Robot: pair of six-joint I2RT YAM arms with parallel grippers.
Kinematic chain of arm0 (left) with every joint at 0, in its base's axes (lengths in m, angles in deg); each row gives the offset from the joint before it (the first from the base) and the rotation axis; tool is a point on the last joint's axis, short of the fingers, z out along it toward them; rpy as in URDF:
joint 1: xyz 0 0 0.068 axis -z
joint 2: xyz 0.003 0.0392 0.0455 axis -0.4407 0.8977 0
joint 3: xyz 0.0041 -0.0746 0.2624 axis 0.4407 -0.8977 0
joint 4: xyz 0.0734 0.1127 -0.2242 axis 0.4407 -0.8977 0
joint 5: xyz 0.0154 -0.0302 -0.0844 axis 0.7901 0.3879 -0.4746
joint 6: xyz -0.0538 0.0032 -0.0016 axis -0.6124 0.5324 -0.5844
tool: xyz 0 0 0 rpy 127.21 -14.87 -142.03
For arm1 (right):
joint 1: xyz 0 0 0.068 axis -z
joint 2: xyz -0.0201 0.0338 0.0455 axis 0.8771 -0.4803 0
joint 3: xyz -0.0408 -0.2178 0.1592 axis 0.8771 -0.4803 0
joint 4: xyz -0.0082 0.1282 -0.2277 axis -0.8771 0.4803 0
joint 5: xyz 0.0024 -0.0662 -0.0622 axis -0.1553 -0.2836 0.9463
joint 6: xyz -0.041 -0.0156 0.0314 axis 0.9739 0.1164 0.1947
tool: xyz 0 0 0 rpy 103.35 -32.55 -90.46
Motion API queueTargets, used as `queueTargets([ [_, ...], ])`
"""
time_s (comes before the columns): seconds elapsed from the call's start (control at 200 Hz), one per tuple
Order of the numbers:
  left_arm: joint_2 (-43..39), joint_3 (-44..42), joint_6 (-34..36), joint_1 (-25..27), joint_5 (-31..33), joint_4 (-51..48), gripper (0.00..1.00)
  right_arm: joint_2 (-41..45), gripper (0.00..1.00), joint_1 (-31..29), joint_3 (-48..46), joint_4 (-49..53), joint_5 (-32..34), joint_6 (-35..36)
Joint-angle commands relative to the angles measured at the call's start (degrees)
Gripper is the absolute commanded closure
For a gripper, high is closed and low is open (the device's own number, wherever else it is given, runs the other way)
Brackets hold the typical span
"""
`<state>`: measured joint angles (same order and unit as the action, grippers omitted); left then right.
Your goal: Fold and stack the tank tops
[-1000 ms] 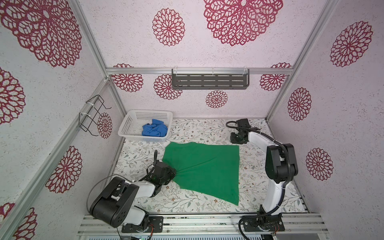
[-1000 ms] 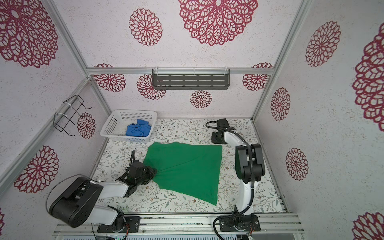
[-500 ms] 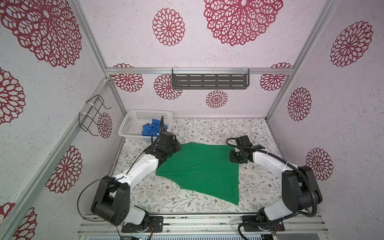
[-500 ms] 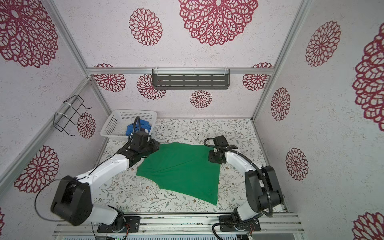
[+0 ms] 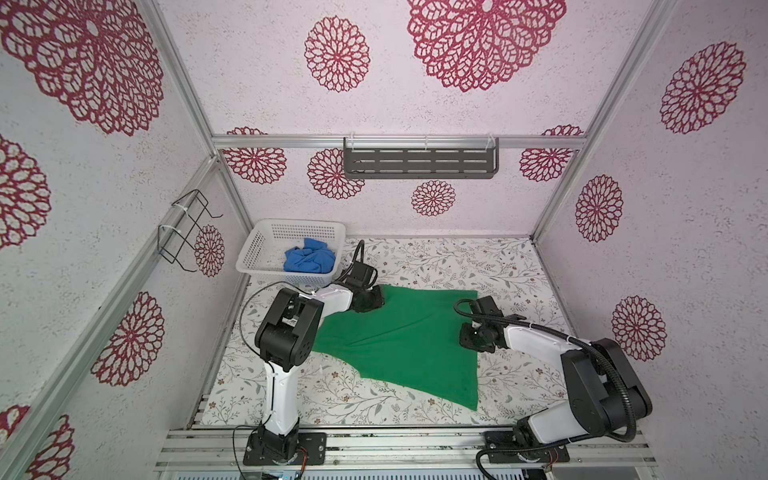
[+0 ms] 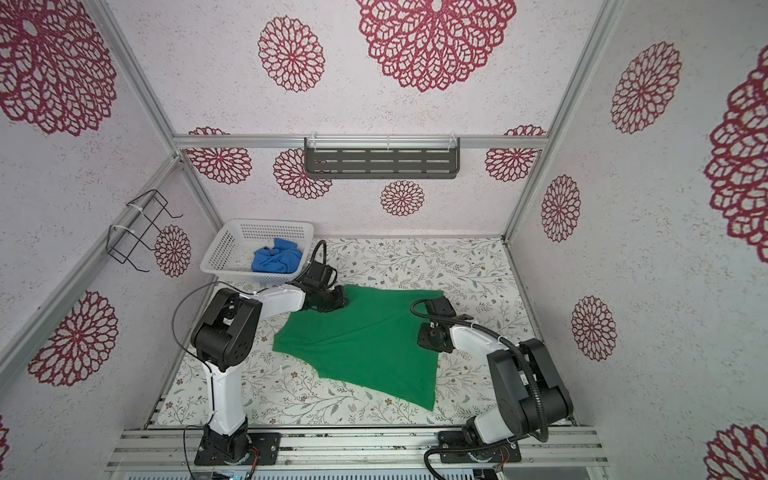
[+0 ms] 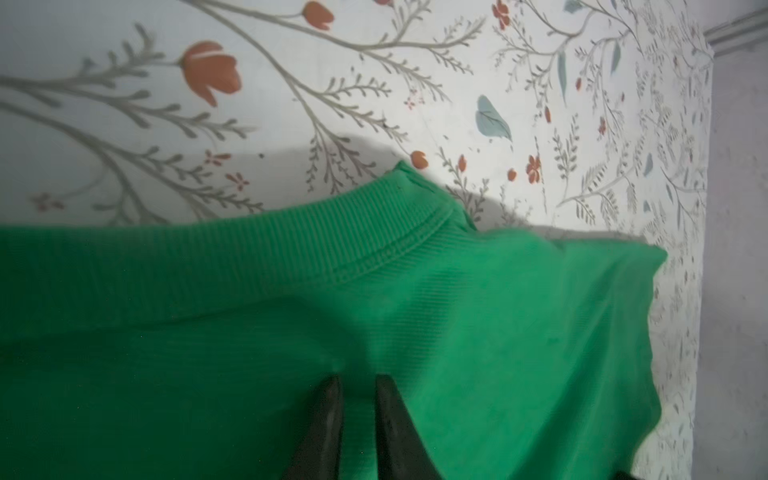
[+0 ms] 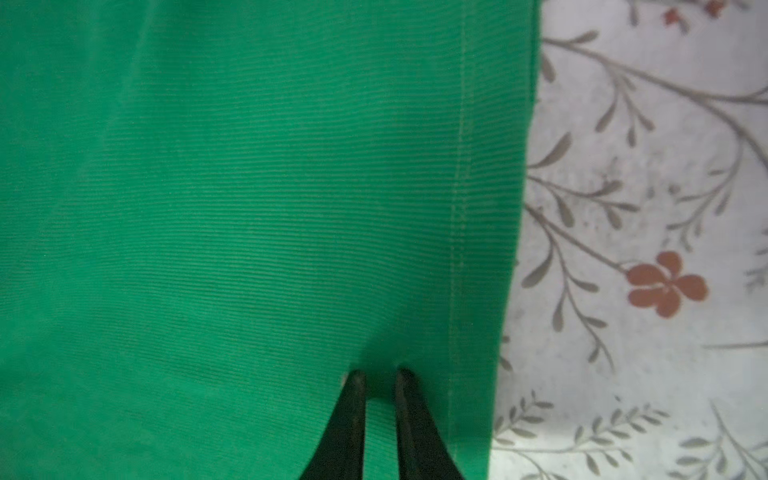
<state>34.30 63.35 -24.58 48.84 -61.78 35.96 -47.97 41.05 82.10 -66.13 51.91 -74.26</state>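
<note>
- Since left gripper (image 7: 357, 383) (basket (image 5: 253, 249) side) and right gripper (image 8: 379, 376) (hem, away from basket) both only slide over green tank top (image 5: 395, 340), it's not fold time yet.
- Next probably: open both grippers.

Both top views looked bright, evenly lit, sharp; wide-angle stretch toward corners. Wrist views ran dimmer, softer: floral table cover (image 7: 124, 104) blurred at upper left, grey shadow fell beside green tank top (image 7: 415, 311).
</note>
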Motion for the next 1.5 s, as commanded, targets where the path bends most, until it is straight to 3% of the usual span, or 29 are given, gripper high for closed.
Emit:
queueTargets([
  [0.0,0.4,-6.0,-4.0,-2.7,1.0,2.6,0.82,-1.9,0.82,2.1,0.4,-0.8,2.9,1.7],
  [0.195,-4.3,-15.2,-5.6,-6.1,5.0,6.4,0.82,-8.0,0.83,4.5,7.5,-1.7,3.1,6.4],
  [0.36,-4.8,-14.0,-4.4,-10.0,4.2,6.6,0.82,-11.3,0.82,5.7,19.2,3.9,3.0,11.1],
  [0.505,-10.4,-9.7,-1.3,-10.4,3.2,3.4,0.78,-3.8,0.74,5.6,21.3,12.4,1.8,10.7],
  [0.631,-16.5,-6.2,1.2,-9.2,1.9,-2.1,0.65,7.3,0.71,5.6,15.0,20.0,1.7,6.9],
  [0.816,-24.1,-5.8,2.5,-1.3,3.1,-11.5,0.63,18.9,0.76,-2.5,4.1,24.5,0.4,-2.2],
  [0.931,-27.9,-13.8,-2.9,6.1,1.5,-8.8,0.67,19.3,0.78,-7.4,1.3,24.8,1.2,-5.8],
  [1.181,-34.6,-28.6,-16.7,19.2,6.2,-5.4,0.72,15.3,0.84,-10.5,-0.7,24.1,1.8,-6.5],
  [1.321,-35.6,-34.0,-21.9,22.5,5.6,-3.7,0.74,14.7,0.86,-10.5,-3.2,24.4,3.3,-6.8],
  [1.491,-36.7,-37.0,-22.5,24.6,4.3,-8.5,0.75,14.6,0.88,-10.5,-7.0,24.3,5.9,-8.4],
])
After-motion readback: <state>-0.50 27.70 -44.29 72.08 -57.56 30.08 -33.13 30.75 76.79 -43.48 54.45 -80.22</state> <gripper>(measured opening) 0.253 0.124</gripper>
